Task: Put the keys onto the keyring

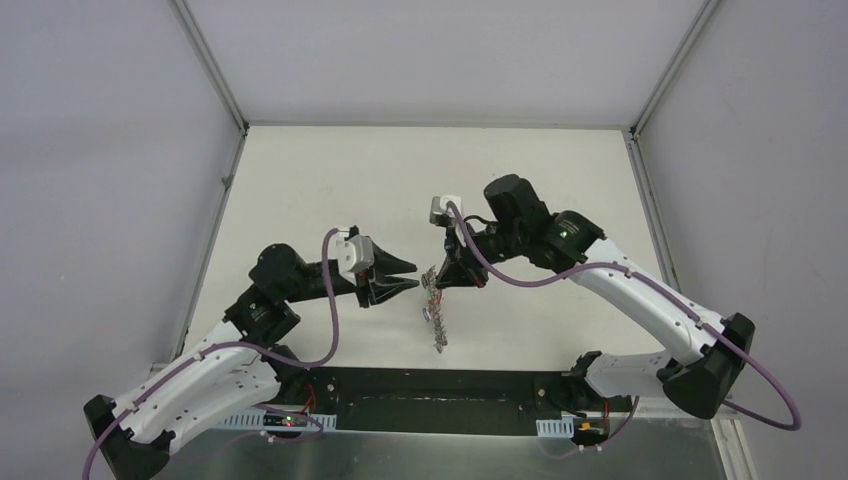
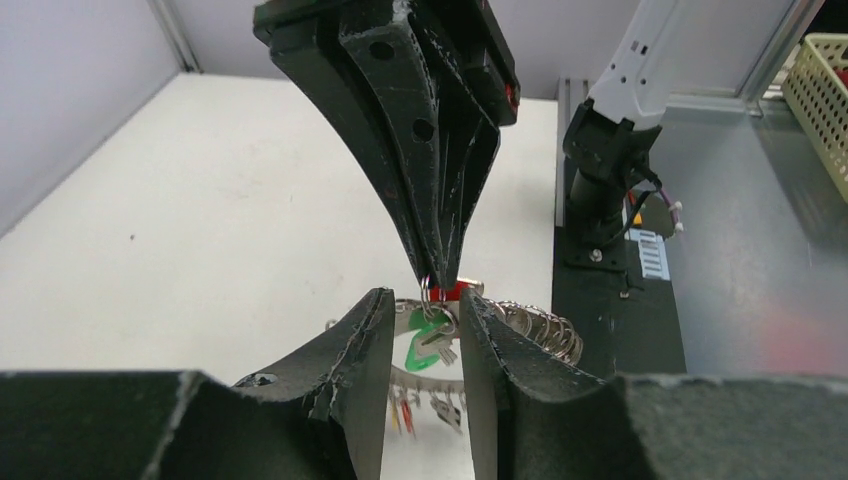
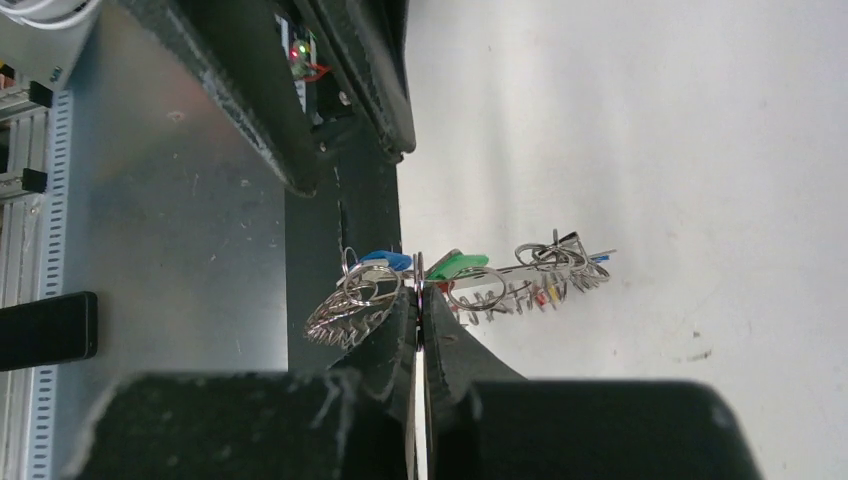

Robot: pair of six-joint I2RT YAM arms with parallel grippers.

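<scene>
The keyring (image 1: 434, 305) hangs edge-on above the table between the two arms, with coloured tags and wire loops along its rim. My right gripper (image 3: 418, 297) is shut on a small wire loop at the top of the keyring (image 3: 520, 270). A blue tag (image 3: 385, 260) sits left of its tips and a green tag (image 3: 460, 265) right of them. In the left wrist view a red tag (image 2: 456, 291) shows just behind the right gripper's tips. My left gripper (image 2: 428, 296) is open right in front of the keyring (image 2: 530, 322), touching nothing. A green-tagged key (image 2: 428, 345) shows through its gap.
The black base plate (image 1: 440, 395) runs along the near table edge under both arm bases. A yellow basket (image 2: 822, 90) stands off the table past the right arm's base (image 2: 600, 180). Enclosure walls close in the table on the left, right and far sides.
</scene>
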